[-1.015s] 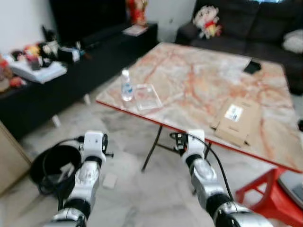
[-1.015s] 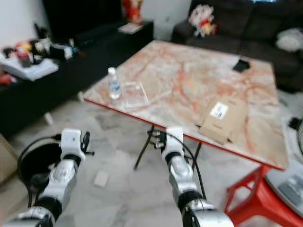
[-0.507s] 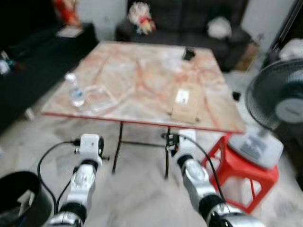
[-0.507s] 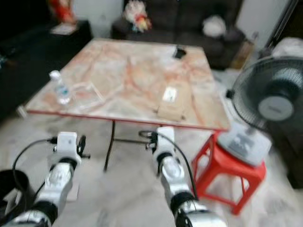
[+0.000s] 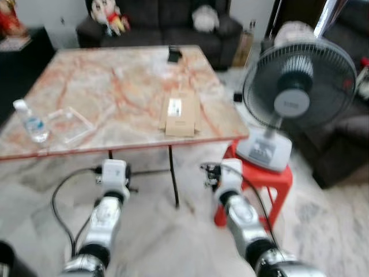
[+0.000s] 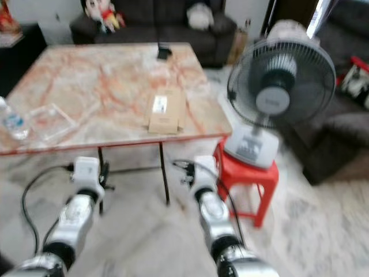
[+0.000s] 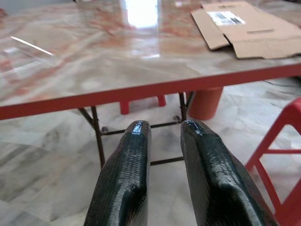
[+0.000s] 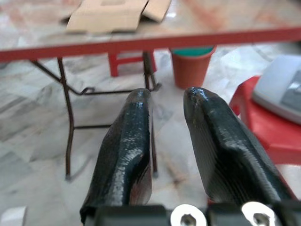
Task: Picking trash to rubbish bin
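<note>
- Your likeliest piece of trash is the flattened brown cardboard box with a white label (image 5: 180, 115); it lies flat on the orange-veined marble-pattern table with the red edge (image 5: 109, 81), close to the near edge and toward the table's right corner.
- Two more candidates sit at the table's left end: a small clear plastic water bottle (image 5: 32, 123) standing upright, and a clear plastic tray (image 5: 72, 123) lying just beside it.
- A small dark object (image 5: 173, 55) rests at the table's far edge; you cannot tell what it is.
- You are, by my reading, at the approach step: nothing is picked up yet.
- Your left gripper (image 7: 162, 129) is held in front of the table's near edge, its fingers a narrow gap apart and holding nothing.
- Your right gripper (image 8: 164, 101) hangs likewise in front of the table, fingers slightly parted and empty.
- Beyond the table's right corner a grey electric fan (image 5: 297, 101) stands on a red plastic stool (image 5: 259, 179), and an orange bucket (image 8: 190, 66) sits on the floor under the table.
- Next you likely need to step up to the table, bring one gripper over its edge and open it wider for the cardboard; mind the fan.
</note>
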